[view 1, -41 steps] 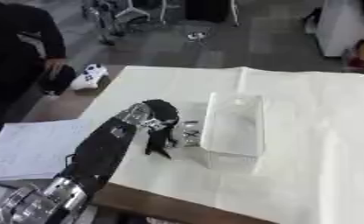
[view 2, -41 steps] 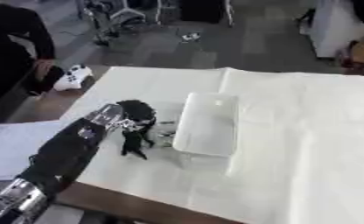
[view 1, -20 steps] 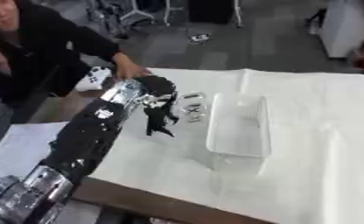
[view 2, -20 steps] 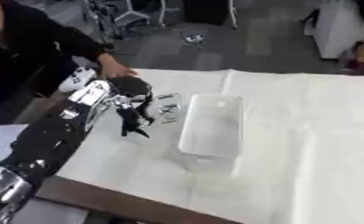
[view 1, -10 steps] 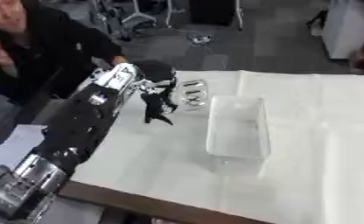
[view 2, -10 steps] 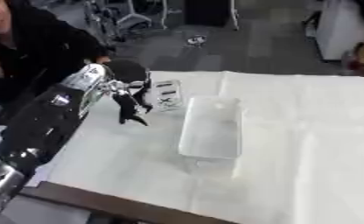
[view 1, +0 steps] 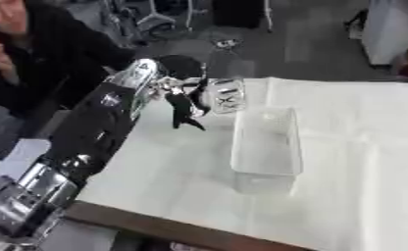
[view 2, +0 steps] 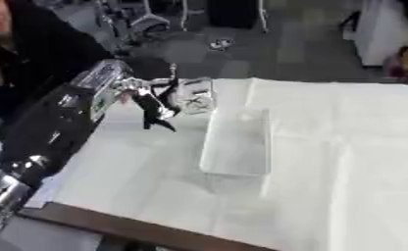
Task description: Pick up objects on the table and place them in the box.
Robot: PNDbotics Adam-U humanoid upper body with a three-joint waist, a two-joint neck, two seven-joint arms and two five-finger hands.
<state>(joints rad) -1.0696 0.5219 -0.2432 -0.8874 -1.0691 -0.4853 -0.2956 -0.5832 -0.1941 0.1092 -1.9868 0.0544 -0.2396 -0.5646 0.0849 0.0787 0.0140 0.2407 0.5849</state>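
My left hand point(view 1: 183, 93) is raised above the table's left part, fingers curled round a small clear packet with dark markings point(view 1: 225, 96). The packet hangs above and to the left of the clear plastic box point(view 1: 266, 145), which stands upright in the middle of the white-covered table point(view 1: 362, 147). The box looks empty. My right hand shows in no view.
A person in dark clothes point(view 1: 44, 54) sits beyond the table's left edge, not touching anything on it. The table's front edge point(view 1: 199, 230) runs across the bottom. Chairs and a white cabinet point(view 1: 392, 29) stand on the floor behind.
My left hand has lifted the packet. The camera has barely moved.
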